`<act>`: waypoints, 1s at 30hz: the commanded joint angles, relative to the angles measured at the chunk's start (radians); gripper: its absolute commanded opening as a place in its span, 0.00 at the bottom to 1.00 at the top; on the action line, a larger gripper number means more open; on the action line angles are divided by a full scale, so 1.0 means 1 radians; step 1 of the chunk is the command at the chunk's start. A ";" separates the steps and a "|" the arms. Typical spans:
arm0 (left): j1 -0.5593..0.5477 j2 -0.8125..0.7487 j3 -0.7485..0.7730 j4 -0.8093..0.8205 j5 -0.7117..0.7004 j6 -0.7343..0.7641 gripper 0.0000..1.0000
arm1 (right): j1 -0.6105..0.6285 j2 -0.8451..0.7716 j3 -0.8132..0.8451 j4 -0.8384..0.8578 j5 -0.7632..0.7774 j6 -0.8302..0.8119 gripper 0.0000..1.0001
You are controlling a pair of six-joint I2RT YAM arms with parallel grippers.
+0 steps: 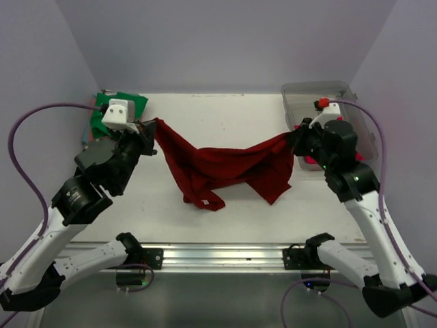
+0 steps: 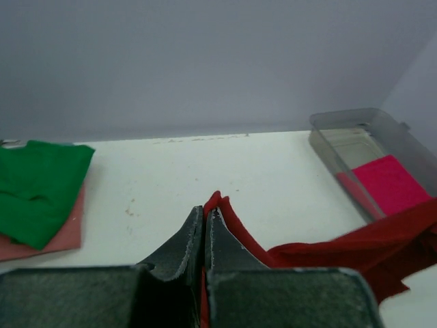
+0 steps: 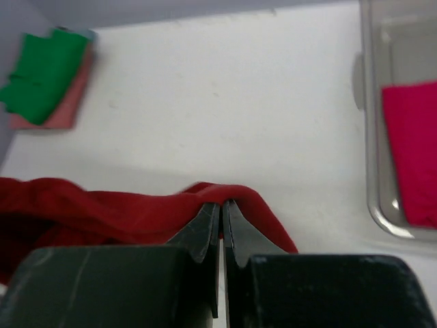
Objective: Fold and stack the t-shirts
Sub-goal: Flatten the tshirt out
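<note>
A large dark red t-shirt [image 1: 225, 167] hangs stretched between both arms above the white table, its middle sagging onto the surface. My left gripper [image 1: 151, 126] is shut on its left corner, where the red cloth [image 2: 229, 219] pokes out past the fingertips [image 2: 194, 222]. My right gripper [image 1: 292, 139] is shut on the right corner, the red cloth [image 3: 136, 208] folding over its tips. A green t-shirt [image 1: 130, 104] lies folded on a salmon pink one [image 2: 65, 236] at the far left. A bright pinkish-red t-shirt [image 3: 410, 150] lies in the tub.
A clear plastic tub [image 1: 334, 92] stands at the far right corner of the table [image 1: 225, 109]. Grey walls close in the back and both sides. A metal rail [image 1: 218, 256] runs along the near edge between the arm bases.
</note>
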 commanded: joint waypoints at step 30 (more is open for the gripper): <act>0.370 -0.098 -0.024 0.004 0.176 -0.025 0.00 | -0.001 0.100 0.185 -0.142 -0.050 0.058 0.00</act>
